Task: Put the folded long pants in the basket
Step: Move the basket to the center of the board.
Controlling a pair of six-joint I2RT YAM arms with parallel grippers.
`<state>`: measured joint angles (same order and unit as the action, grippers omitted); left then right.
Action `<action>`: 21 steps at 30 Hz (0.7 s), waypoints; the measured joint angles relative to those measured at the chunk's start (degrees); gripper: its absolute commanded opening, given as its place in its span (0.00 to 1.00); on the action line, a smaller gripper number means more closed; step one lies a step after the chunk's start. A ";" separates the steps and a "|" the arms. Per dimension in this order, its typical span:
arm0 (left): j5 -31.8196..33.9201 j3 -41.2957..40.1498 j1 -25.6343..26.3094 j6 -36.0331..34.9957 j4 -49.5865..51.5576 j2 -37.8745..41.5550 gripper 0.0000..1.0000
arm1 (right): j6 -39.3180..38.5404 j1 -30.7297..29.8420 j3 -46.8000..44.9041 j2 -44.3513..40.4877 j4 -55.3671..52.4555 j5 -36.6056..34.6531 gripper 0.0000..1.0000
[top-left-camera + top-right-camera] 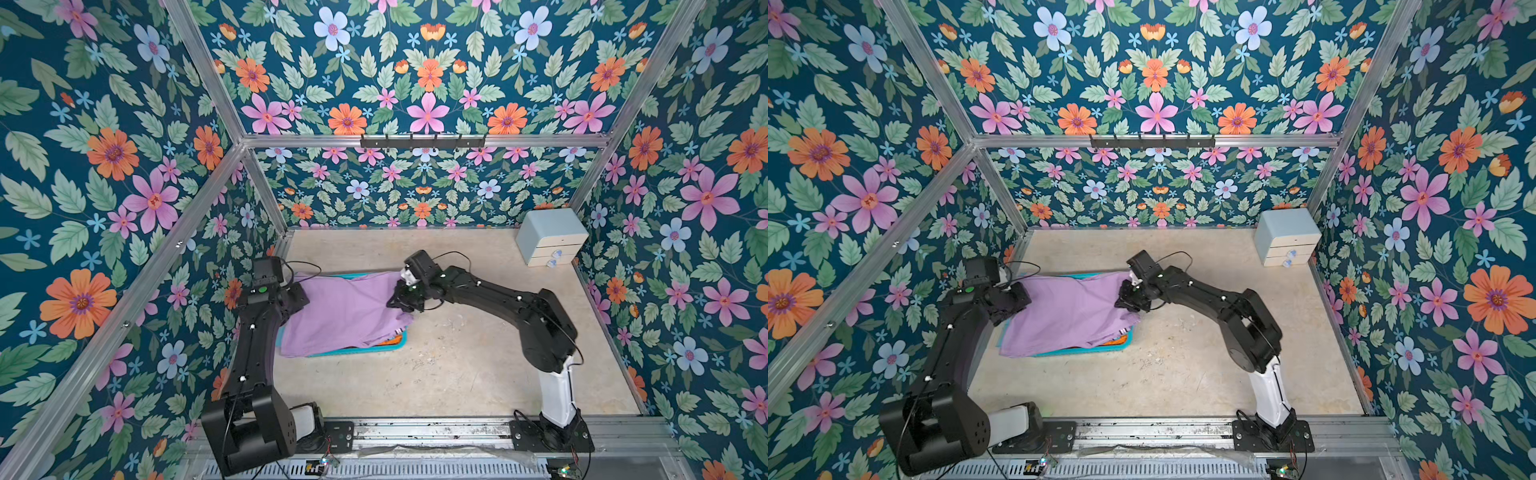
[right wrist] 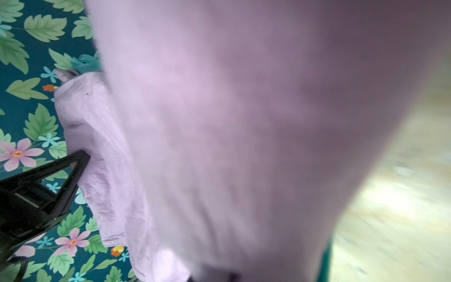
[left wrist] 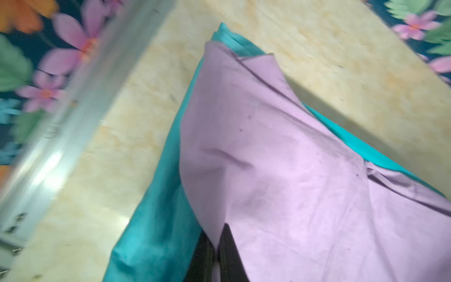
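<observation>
Left fingers (image 3: 228,249) and right fingers (image 2: 70,168) clamp opposite ends of the lilac pants (image 1: 345,307) over the basket (image 1: 361,354); lower evenly, releasing only once flat inside.

Lilac purple folded cloth pants (image 1: 345,307) atop teal-blue plastic mesh basket (image 1: 365,353), orange cloth (image 1: 395,341) showing at its near-right corner. Tabletop (image 1: 457,374): mottled beige. Small drawer box (image 1: 548,232), far right: pale grey-blue. Walls (image 1: 104,166): dark teal wallpaper w/ pink, orange & blue flowers, green leaves.
</observation>
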<state>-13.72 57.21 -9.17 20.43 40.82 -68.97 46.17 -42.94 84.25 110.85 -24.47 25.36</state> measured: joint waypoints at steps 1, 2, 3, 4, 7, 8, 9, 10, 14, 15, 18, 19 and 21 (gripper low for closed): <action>-3.50 -1.55 1.64 1.27 -0.70 1.03 0.00 | -1.66 2.08 -3.32 -3.65 -2.16 0.07 0.00; -6.29 -2.60 3.89 2.73 -1.42 1.62 0.00 | -3.19 3.61 -5.27 -6.47 -4.50 -0.24 0.00; -8.44 -2.89 5.66 3.67 -1.88 1.70 0.00 | -4.50 4.48 -6.29 -8.59 -7.02 -1.29 0.00; -10.16 -2.67 7.50 4.44 -2.25 1.46 0.00 | -5.92 4.90 -6.80 -10.73 -9.99 -2.89 0.00; -12.39 -0.09 11.02 6.64 -3.17 -0.42 0.00 | -8.72 4.94 -6.36 -15.65 -16.11 -4.70 0.00; -13.31 0.96 11.50 7.02 -3.43 -1.11 0.00 | -9.20 4.92 -5.99 -17.53 -17.77 -5.27 0.00; -13.53 1.92 11.76 7.74 -3.56 -1.64 0.00 | -9.31 4.85 -5.68 -18.93 -18.64 -5.84 0.00; -13.57 3.04 11.89 7.91 -3.65 -2.14 0.00 | -9.35 4.85 -5.44 -20.33 -19.23 -6.29 0.00; -13.33 6.10 12.09 8.04 -3.32 -4.15 0.00 | -8.02 4.87 -5.99 -22.64 -19.54 -7.65 0.00; -13.27 6.60 12.11 7.78 -2.95 -4.85 0.00 | -7.26 4.90 -6.91 -22.95 -18.82 -7.63 0.00; -13.03 8.22 12.15 5.95 -1.27 -7.96 0.00 | -4.61 4.85 -10.43 -23.54 -15.82 -7.39 0.00; -13.03 8.55 12.17 5.31 -0.83 -9.07 0.00 | -3.78 4.83 -11.23 -23.41 -15.08 -7.37 0.00; -12.44 8.50 12.17 4.15 0.04 -10.62 0.00 | -2.71 4.68 -12.39 -22.62 -13.55 -7.43 0.00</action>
<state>-26.15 65.71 3.01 24.58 40.86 -79.59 43.46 -38.26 71.85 88.23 -38.02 17.93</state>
